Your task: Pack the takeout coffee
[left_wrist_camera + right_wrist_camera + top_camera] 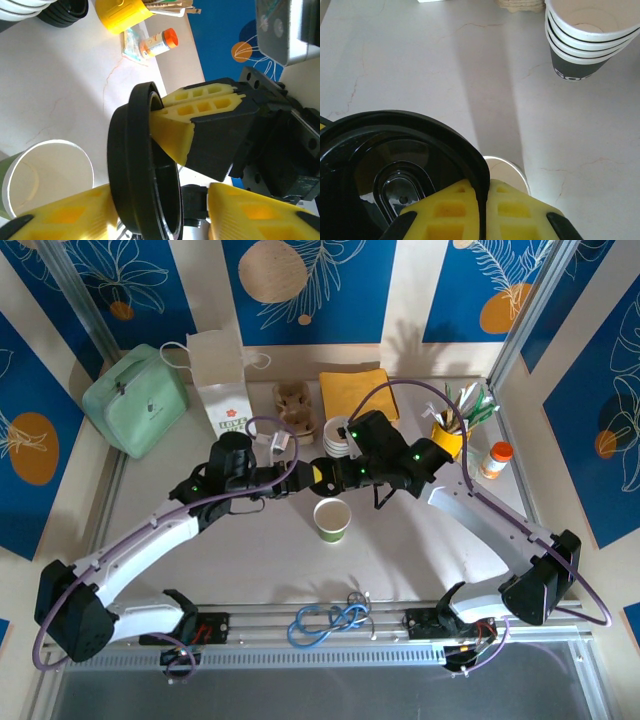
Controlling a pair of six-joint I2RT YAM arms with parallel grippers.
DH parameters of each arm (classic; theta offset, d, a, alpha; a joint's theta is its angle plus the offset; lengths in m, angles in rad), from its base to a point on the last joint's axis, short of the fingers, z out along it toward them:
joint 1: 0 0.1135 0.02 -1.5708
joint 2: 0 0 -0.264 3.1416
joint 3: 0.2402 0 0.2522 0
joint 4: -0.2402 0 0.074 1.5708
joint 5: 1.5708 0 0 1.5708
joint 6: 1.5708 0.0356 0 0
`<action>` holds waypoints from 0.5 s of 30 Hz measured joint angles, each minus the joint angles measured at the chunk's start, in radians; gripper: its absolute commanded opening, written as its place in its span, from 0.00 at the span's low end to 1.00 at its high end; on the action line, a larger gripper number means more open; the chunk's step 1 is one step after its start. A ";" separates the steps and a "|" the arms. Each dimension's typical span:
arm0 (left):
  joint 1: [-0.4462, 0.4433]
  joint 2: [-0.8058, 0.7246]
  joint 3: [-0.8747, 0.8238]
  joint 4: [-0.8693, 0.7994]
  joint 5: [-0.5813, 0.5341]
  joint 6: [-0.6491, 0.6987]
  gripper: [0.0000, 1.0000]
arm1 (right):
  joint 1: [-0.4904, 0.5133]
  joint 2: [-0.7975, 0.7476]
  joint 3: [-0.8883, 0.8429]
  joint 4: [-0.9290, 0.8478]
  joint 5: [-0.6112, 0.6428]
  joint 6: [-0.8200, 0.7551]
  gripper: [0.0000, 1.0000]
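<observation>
Right gripper [482,199] clenched on the rim of a black coffee lid [395,150], left gripper [162,205] spread wide around that lid's far edge, empty green paper cup [332,519] just beneath them, stacked cups [590,35] beyond.

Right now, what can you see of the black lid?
The black lid is round, glossy plastic with a raised rim and an oval sip recess. The right gripper pinches its rim between yellow fingers, holding it at a tilt near the green cup. Its lower edge sits between the left gripper's open fingers.
</observation>
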 measured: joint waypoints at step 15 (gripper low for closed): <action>0.000 0.016 0.000 0.027 -0.003 -0.030 0.26 | 0.001 -0.010 0.000 0.003 0.007 0.023 0.15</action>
